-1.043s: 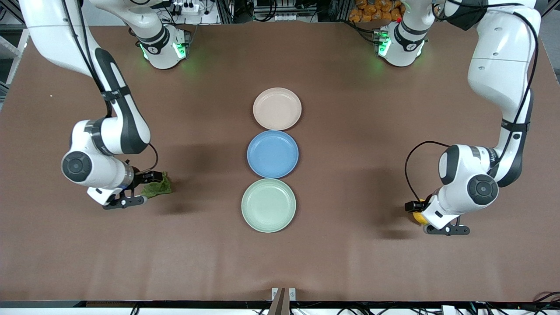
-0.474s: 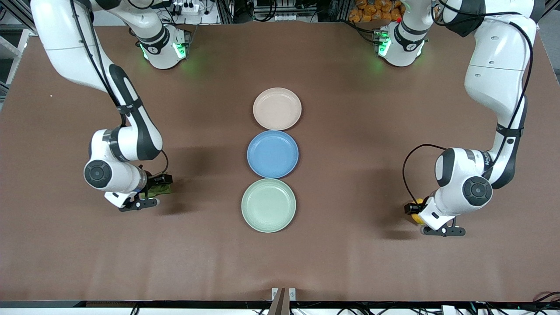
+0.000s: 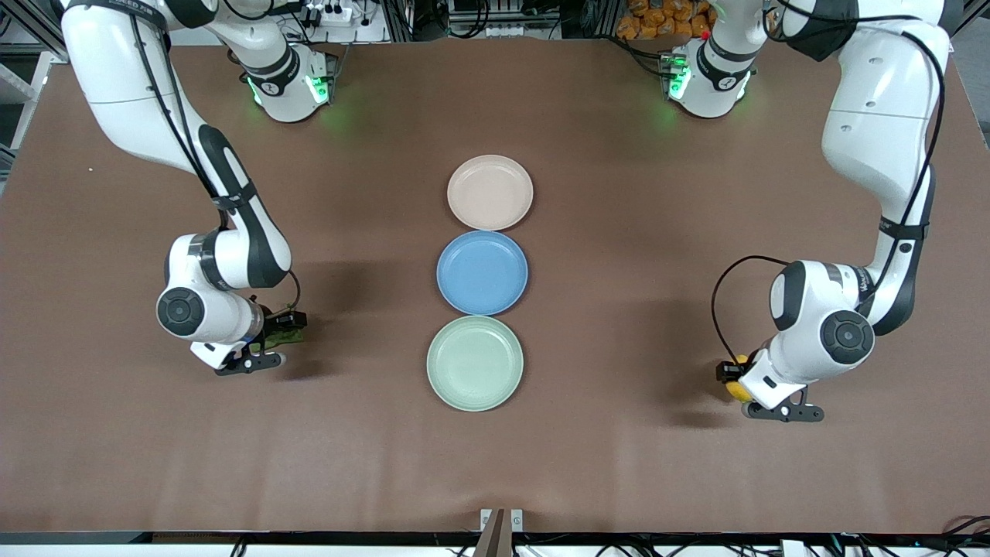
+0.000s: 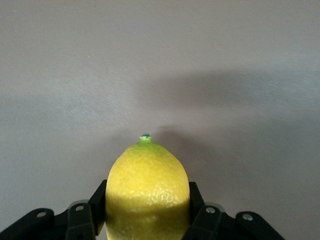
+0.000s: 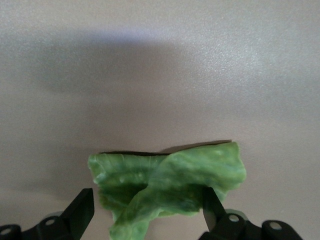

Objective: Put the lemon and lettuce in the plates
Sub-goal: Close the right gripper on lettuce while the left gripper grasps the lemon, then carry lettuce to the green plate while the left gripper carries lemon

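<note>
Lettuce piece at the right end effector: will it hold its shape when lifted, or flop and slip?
The lettuce looks thin and crumpled, so it will likely droop outside the right end effector. It is probably very light. Its glossy, folded surface between the fingers may compress and slip, though that is uncertain.

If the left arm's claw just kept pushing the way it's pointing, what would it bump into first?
Probably the bare table. The left gripper is shut on the lemon, and its wrist view shows only brown tabletop ahead of the fruit, though depth is hard to judge.
</note>
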Controlling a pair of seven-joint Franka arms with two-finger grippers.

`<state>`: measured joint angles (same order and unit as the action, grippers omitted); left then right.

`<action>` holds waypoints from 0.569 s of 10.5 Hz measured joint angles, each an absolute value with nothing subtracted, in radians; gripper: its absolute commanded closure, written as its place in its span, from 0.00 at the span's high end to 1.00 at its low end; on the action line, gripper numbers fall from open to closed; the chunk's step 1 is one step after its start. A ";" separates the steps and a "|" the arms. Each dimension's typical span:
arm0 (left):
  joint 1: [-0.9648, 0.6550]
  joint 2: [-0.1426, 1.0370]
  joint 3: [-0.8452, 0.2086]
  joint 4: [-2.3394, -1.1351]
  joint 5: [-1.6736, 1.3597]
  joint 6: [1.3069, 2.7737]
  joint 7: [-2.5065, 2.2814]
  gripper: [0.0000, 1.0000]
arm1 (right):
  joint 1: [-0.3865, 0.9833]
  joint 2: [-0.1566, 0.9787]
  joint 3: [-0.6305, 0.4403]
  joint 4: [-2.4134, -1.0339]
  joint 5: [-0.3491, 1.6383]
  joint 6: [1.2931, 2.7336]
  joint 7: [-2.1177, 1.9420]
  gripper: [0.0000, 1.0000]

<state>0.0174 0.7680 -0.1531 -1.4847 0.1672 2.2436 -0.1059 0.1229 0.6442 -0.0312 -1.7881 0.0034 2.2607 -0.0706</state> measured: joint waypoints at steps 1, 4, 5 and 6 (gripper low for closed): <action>0.011 0.740 -0.179 -1.483 0.166 2.153 -0.136 0.00 | 0.123 0.644 -0.031 -1.788 0.003 2.258 -0.071 0.28; -0.003 0.636 -0.276 -1.481 0.154 1.890 -0.293 0.00 | 0.125 0.644 -0.030 -1.788 0.003 2.247 -0.073 0.00; -0.005 0.609 -0.308 -1.482 0.123 1.817 -0.346 0.00 | 0.126 0.644 -0.030 -1.787 0.003 2.243 -0.073 0.00; -0.005 0.591 -0.334 -1.488 0.064 1.762 -0.398 0.00 | 0.126 0.644 -0.028 -1.778 0.003 2.222 -0.074 0.00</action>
